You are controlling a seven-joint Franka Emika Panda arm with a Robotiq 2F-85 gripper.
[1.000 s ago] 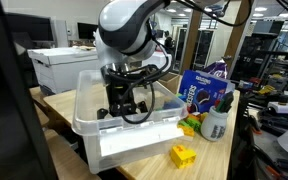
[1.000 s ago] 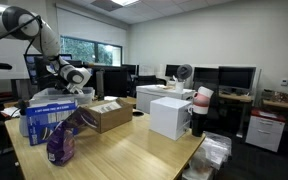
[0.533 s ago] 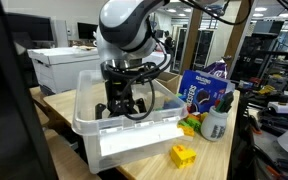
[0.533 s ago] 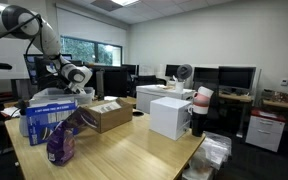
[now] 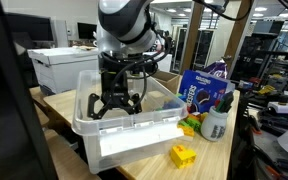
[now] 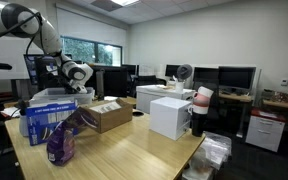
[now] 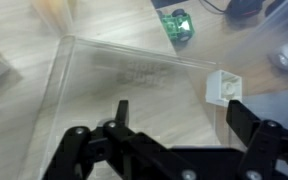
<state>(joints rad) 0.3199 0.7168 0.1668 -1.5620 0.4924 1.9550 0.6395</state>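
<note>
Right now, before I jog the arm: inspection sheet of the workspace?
surface: wooden table, carries everything below
job's things: clear bin; white block, apparently on its floor
clutter: yellow block, green block, bottle, blue pack, purple bag, cardboard box
grippers: tool open, down in the bin, holding nothing
cables: black cable looped by the wrist
surroundings: office; monitors, fan, white boxes
</note>
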